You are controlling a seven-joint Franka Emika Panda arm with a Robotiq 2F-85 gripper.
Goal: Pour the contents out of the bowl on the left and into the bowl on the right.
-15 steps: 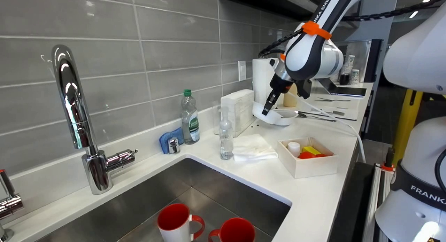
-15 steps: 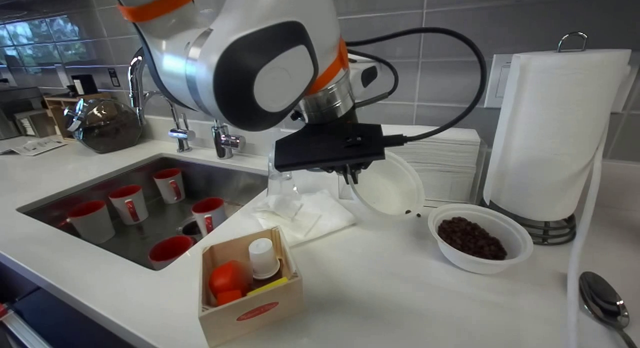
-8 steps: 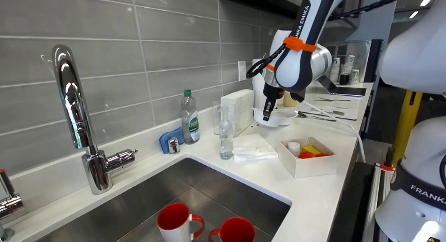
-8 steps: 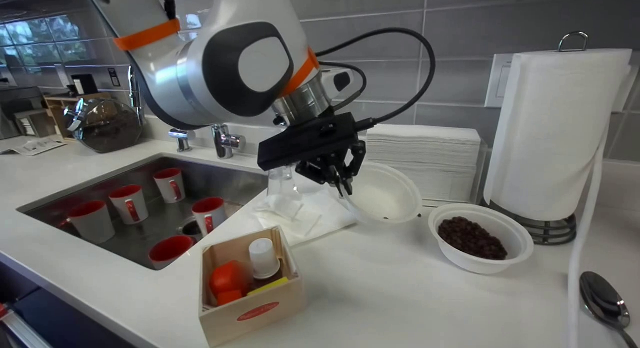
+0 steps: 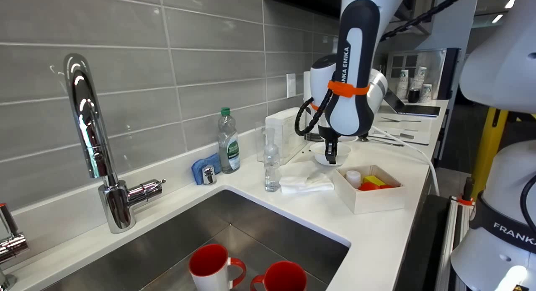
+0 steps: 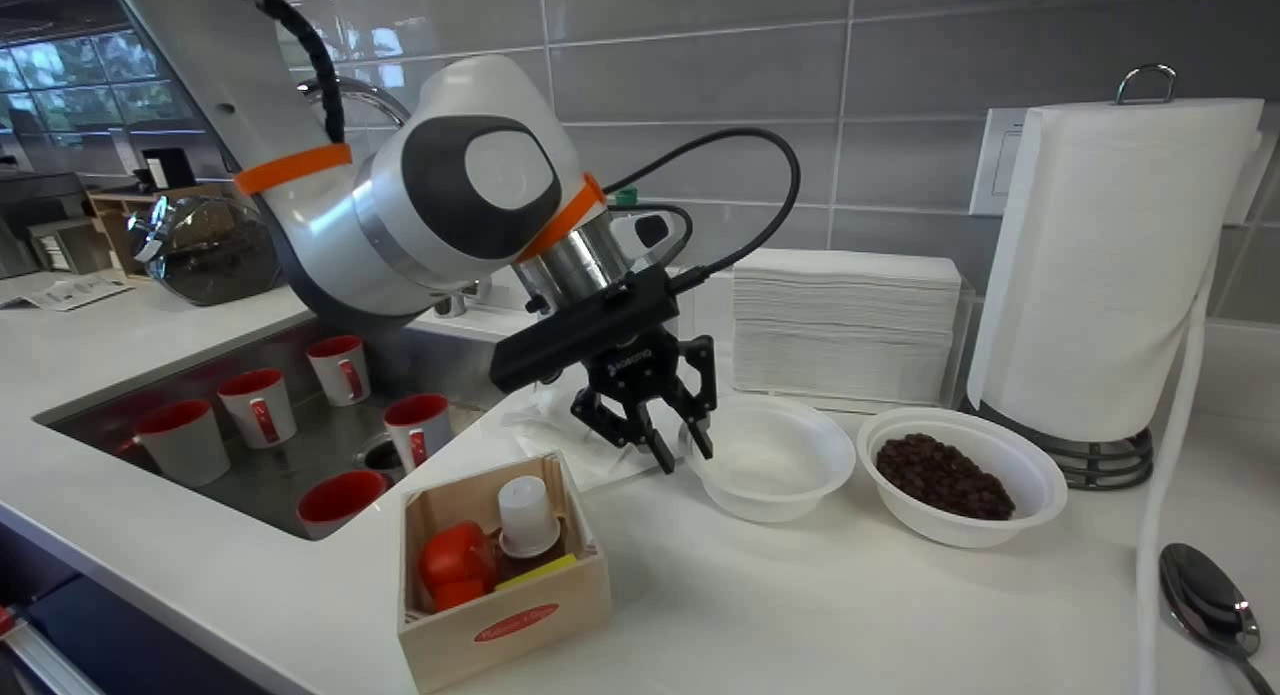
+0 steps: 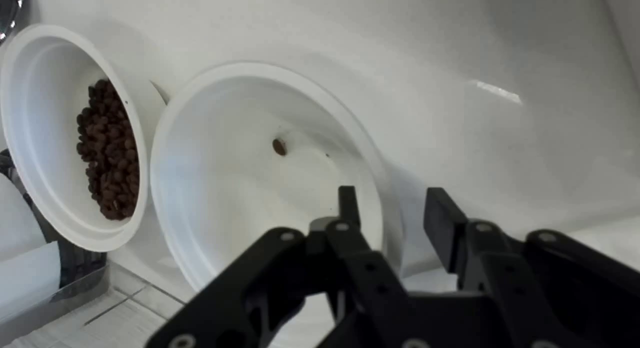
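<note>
Left bowl (image 6: 772, 465): It sits the right way up on the counter (image 6: 800, 595), just beside the right bowl (image 6: 945, 527).
Right bowl: It is on the counter too, with a big heap of brown beans (image 6: 945, 478) in it. They could be some other small brown thing.
Last bean (image 7: 279, 146): The wrist view shows it alone in the left bowl, with tiny specks (image 7: 327, 155).
Gripper (image 7: 392, 203): Its two fingers (image 7: 349, 208) stand well apart and hold nothing. In the wrist view, one is over the inside of the left bowl and the other is past the outside. Whether either one touches it is hard to tell.
Pour: It looks all but done. Almost all the beans that show are in the right bowl.
Set-down: This looks done too, since the left bowl rests on the counter and nothing grips it.
What is left: Most likely the gripper only has to go up and away. A finger could bump the left bowl and tip it. If every bean counts, the last bean needs one more pour.
</note>
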